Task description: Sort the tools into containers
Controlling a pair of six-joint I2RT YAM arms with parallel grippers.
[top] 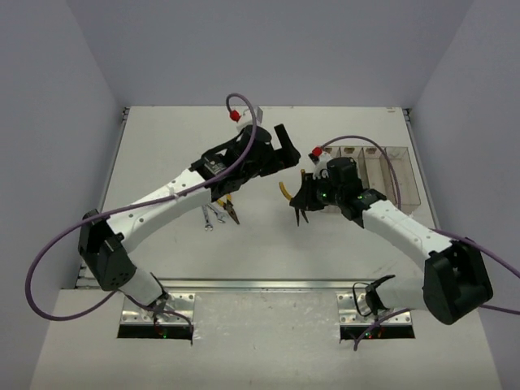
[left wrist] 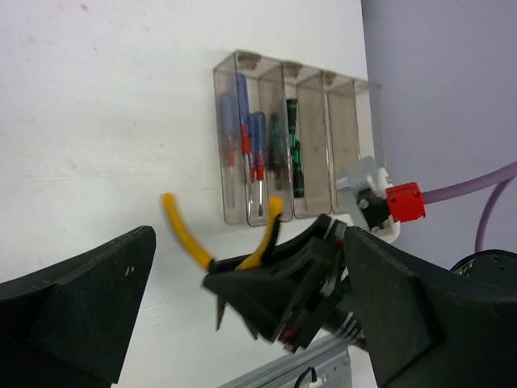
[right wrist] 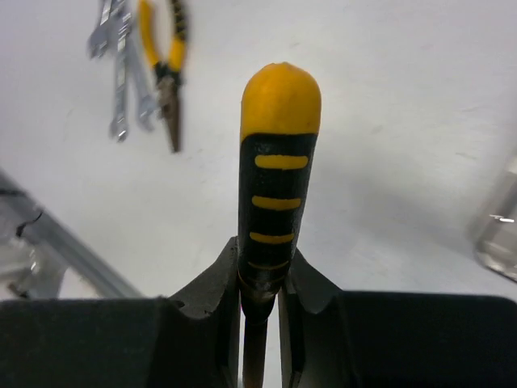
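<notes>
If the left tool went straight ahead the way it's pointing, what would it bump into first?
Most likely the yellow-handled pliers, held by the right tool, straight ahead of the open left tool. The clear bins lie beyond them, though depth is hard to judge from here.

Screwdrivers [left wrist: 242, 145] in bins [left wrist: 343, 137], wrenches [right wrist: 120, 81] beside pliers [right wrist: 168, 73]

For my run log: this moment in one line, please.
left gripper: open, empty | right gripper: shut on pliers | table: wrenches, second pliers | containers: screwdrivers
</notes>
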